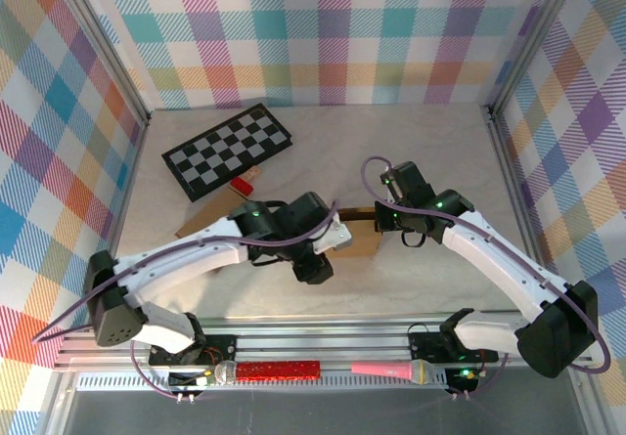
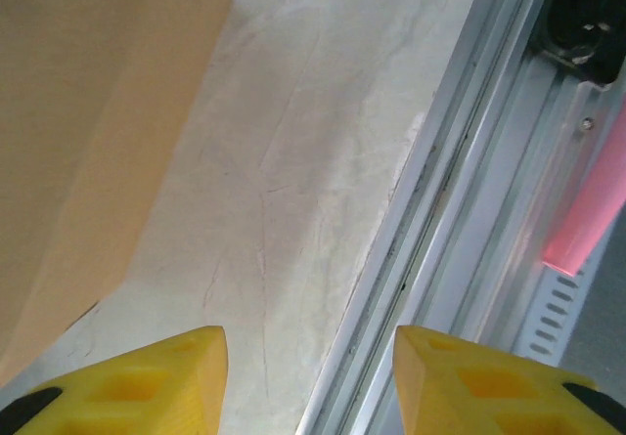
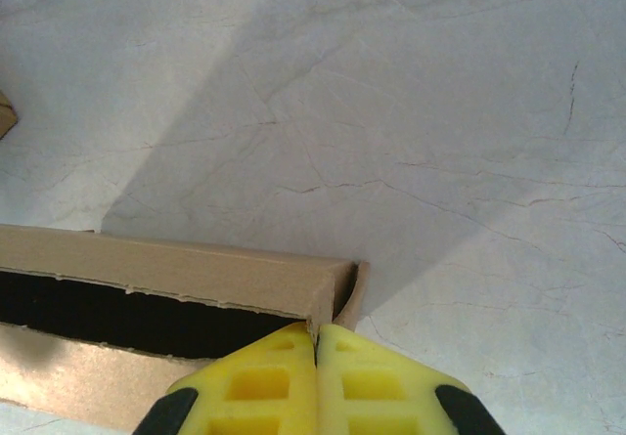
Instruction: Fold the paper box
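Cardboard looks thin and light, so I reckon the paper box (image 1: 362, 242) in the middle of the counter (image 1: 421, 142) slides if nudged. Right end effector (image 3: 316, 332) is closed, tips at its corner. Left end effector (image 2: 305, 342) hangs half-open and empty beside it. I'd pinch a flap edge.

Tan paper box (image 3: 176, 274), black-white checkered board (image 1: 227, 150), seemingly red block (image 1: 242, 186).

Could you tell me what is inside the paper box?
The opening of the paper box shows a dark hollow, no contents visible; its depths are shadowed, and the right gripper covers one corner.
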